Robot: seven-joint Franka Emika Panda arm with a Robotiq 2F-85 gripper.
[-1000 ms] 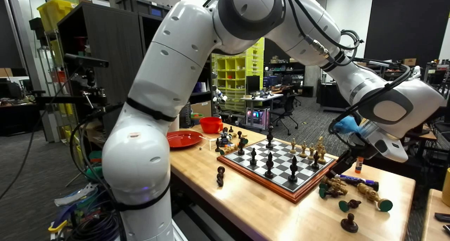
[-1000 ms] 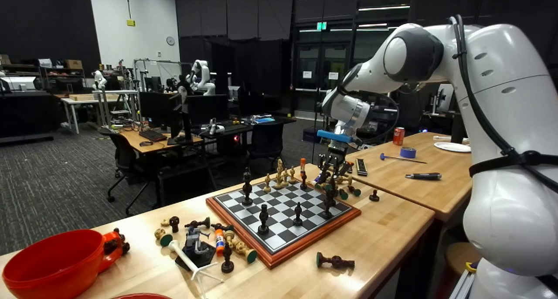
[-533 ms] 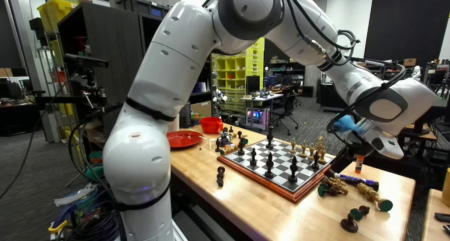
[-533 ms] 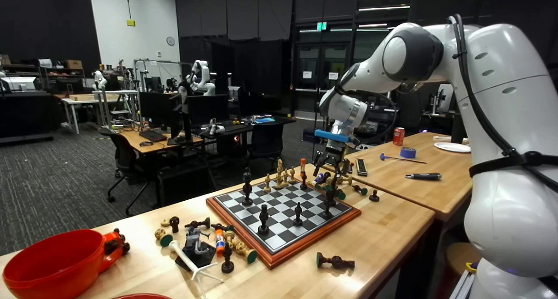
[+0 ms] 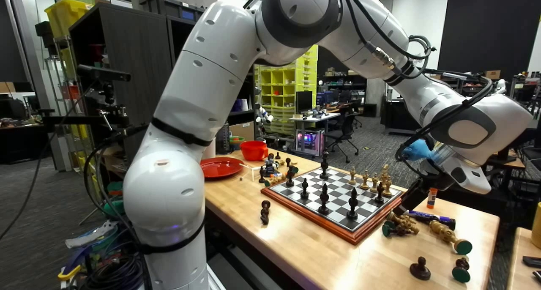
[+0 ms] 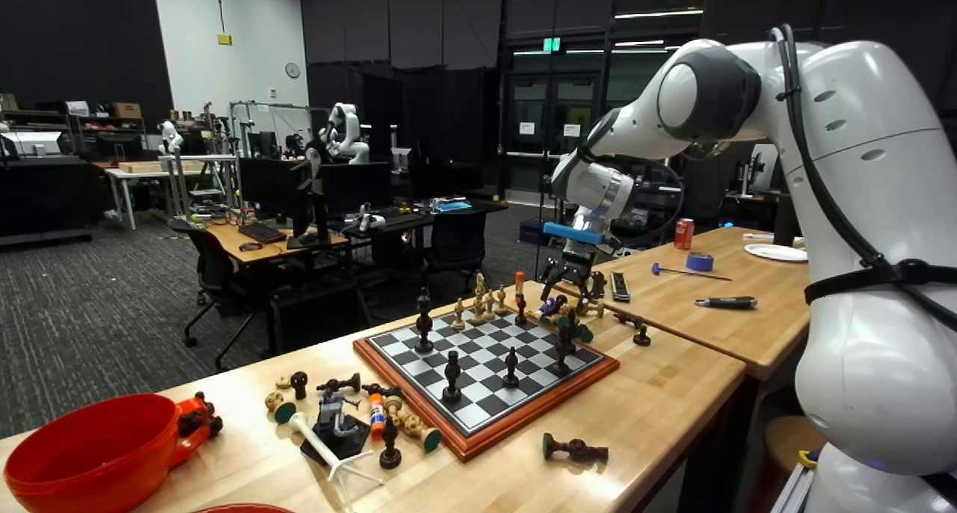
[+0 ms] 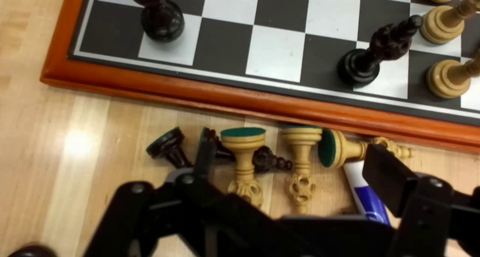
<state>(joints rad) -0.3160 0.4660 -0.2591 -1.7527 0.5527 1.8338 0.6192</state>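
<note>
My tool (image 7: 294,167) spread wide, gripping nothing, over toppled chess pieces (image 7: 301,137) beside board (image 7: 187,90). Likely pre-grasp stage; next move calls for straddling just one (they crowd together).

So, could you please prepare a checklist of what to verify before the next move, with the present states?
1. Black two-finger gripper open and empty: ok, jaws apart.
2. Dark carved chess pieces upright on the checkered board with red-brown wooden rim: ok.
3. Tan carved wooden chess pieces, lying between the jaws in the wrist view, well separated: not ok, crowded.
4. White-and-blue cylinder clear of the jaws: cannot tell, the gripper partly hides it.
5. Fallen dark piece with green base, beside the dark standing pawn, at rest: cannot tell, it moved within the last second.
</note>
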